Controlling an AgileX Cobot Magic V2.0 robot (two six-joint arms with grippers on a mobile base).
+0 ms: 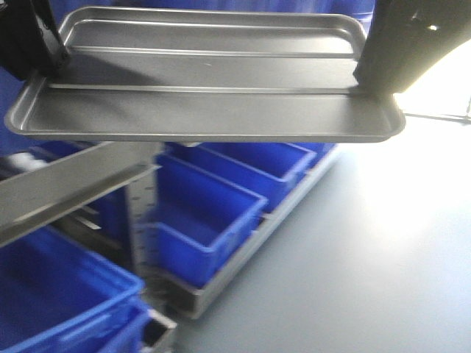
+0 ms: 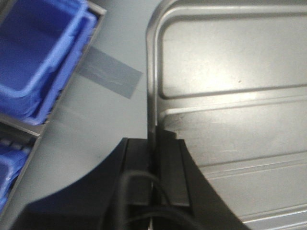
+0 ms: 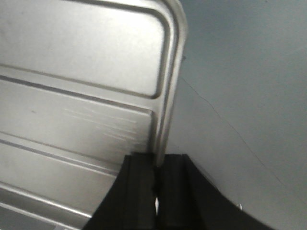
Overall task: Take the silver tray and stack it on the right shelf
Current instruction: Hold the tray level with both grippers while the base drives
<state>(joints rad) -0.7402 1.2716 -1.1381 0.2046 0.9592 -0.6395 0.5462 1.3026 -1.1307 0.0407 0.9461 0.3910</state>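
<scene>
The silver tray (image 1: 206, 110) is shiny and shallow with two lengthwise ridges, and hangs level in the air at the top of the front view. My left gripper (image 1: 43, 70) is shut on its left end rim. The left wrist view shows those black fingers (image 2: 156, 136) pinching the rim of the tray (image 2: 230, 96). My right gripper (image 1: 368, 82) is shut on the right end rim. The right wrist view shows that gripper (image 3: 157, 160) clamped on the tray's edge (image 3: 72, 96). No roller shelf shows clearly.
Blue plastic bins (image 1: 221, 206) stand in metal frames below the tray, and also show in the left wrist view (image 2: 33, 57). A grey metal rail (image 1: 73, 187) slants across the lower left. Grey table top (image 1: 368, 257) lies to the right, with a tape patch (image 2: 110, 74).
</scene>
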